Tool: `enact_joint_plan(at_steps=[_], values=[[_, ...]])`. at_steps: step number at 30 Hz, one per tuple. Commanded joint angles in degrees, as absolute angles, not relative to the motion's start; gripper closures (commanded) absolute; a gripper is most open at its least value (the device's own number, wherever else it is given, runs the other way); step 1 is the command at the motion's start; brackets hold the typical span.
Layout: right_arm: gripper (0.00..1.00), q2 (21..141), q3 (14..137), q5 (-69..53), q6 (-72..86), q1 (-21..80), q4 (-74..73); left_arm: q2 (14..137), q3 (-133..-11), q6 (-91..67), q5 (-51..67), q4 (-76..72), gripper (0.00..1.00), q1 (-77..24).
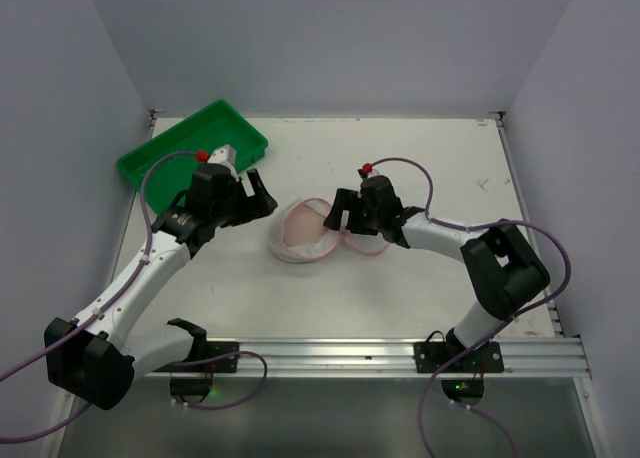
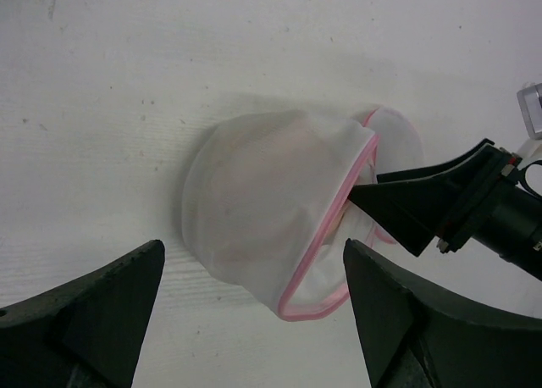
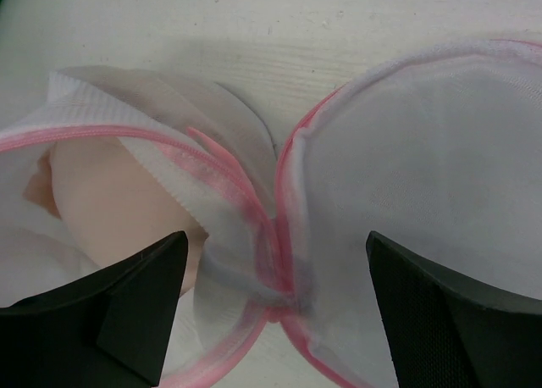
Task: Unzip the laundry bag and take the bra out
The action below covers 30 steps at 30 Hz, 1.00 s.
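You had one laundry bag (image 1: 305, 233) lying near the middle of the tabletop (image 1: 420, 168), unzipped and folded open into two round mesh halves joined at one spot of the pink zipper trim. One bra (image 3: 110, 202) sat inside the bag's left half, its beige cup showing through the open rim and through the mesh.

Your left gripper (image 1: 262, 196) hung just left of the bag with its jaws spread wide and nothing between them; its wrist view showed the bag (image 2: 262, 202) lying beyond the fingers, clear of both. Your right gripper (image 1: 338, 213) stood at the bag's right side, jaws also apart and clamped on nothing. In its own view the two fingers straddled the point where the halves met. From the left wrist, one right finger (image 2: 406, 206) had its tip at the open pink rim.

One green tray (image 1: 150, 163) sat well to the far left of the bag, at the tabletop's corner. Bare tabletop lay open beyond the bag and to its right, and a narrower strip ran between the bag and the near rail.
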State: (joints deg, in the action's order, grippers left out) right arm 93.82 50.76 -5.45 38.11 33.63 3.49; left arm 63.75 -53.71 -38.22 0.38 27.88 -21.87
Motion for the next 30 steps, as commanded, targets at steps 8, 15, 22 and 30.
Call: enact_joint_plan(at_steps=[8,15,22,30], values=[[0.62,94.4,49.3,-10.7,35.5,31.6,12.2,64.1,-57.4,-35.9,5.9,27.7,0.16,-22.8],[1.00,88.2,49.1,-12.5,32.6,31.6,10.4,69.1,-65.0,-37.6,-2.8,28.0,0.25,-35.3],[1.00,81.7,51.5,-12.0,30.9,31.7,3.9,79.5,-69.2,-38.8,-6.9,26.8,0.34,-40.9],[1.00,79.8,52.9,-11.6,31.4,32.0,0.4,88.6,-69.2,-40.3,-6.3,25.0,0.26,-42.2]])
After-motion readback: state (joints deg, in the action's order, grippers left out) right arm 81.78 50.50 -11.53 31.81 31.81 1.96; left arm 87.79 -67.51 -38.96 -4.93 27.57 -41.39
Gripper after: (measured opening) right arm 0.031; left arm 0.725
